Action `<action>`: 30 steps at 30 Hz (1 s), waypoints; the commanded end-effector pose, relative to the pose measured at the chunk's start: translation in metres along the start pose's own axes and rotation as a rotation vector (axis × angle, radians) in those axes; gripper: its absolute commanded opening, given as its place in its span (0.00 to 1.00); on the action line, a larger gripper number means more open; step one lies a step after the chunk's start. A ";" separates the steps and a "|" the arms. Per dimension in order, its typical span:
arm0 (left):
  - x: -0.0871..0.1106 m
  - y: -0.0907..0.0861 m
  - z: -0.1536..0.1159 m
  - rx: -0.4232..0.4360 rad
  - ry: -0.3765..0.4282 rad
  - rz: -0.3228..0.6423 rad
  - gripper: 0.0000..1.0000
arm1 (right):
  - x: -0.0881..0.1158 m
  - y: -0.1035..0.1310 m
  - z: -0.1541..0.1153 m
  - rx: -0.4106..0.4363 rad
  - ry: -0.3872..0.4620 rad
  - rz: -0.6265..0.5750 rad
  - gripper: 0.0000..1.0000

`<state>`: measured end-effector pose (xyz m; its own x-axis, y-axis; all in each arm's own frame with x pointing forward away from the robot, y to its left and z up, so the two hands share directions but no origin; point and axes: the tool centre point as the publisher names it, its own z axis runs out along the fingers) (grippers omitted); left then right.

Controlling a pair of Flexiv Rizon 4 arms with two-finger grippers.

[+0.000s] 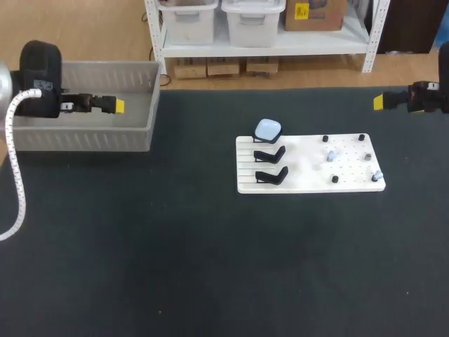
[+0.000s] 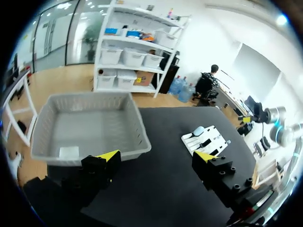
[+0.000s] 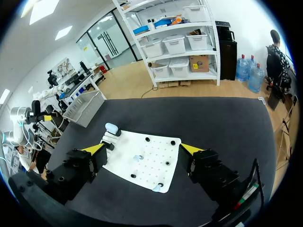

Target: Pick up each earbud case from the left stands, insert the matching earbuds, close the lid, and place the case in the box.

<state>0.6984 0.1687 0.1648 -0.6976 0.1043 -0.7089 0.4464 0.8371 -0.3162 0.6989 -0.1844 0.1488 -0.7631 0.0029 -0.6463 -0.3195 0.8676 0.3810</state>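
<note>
A light blue earbud case [image 1: 267, 129] sits on the rearmost stand at the left end of the white board [image 1: 309, 181]. Two black stands [image 1: 270, 154] in front of it are empty. Small pale earbuds [image 1: 330, 156] rest among black pegs on the board's right half. My left gripper [image 1: 119, 106] hangs open over the grey box [image 1: 84, 137], empty; its wrist view shows the box [image 2: 137, 118] ahead of it. My right gripper [image 1: 379, 102] is open and empty, beyond the board's far right corner. Its wrist view looks down on the board [image 3: 156, 156] and case [image 3: 111, 127].
A small white item [image 2: 69, 152] lies on the box floor near the front wall. The dark table mat [image 1: 210, 267] stretches wide between box and board and in front of both.
</note>
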 end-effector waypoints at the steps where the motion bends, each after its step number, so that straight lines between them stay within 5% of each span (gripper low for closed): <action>1: 0.005 0.002 -0.007 0.219 -0.136 0.178 1.00 | 0.000 0.000 0.000 0.002 0.001 0.000 1.00; 14: -0.028 -0.007 0.019 0.425 -0.109 0.552 1.00 | 0.000 0.000 0.000 0.002 0.001 0.000 1.00; 30: -0.045 -0.031 0.071 0.648 0.004 0.799 1.00 | 0.000 0.000 0.000 0.002 0.001 0.000 1.00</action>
<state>0.7409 0.1116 0.1652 -0.0674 0.4861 -0.8713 0.9677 0.2445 0.0616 0.6990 -0.1844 0.1489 -0.7631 0.0028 -0.6463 -0.3195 0.8676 0.3810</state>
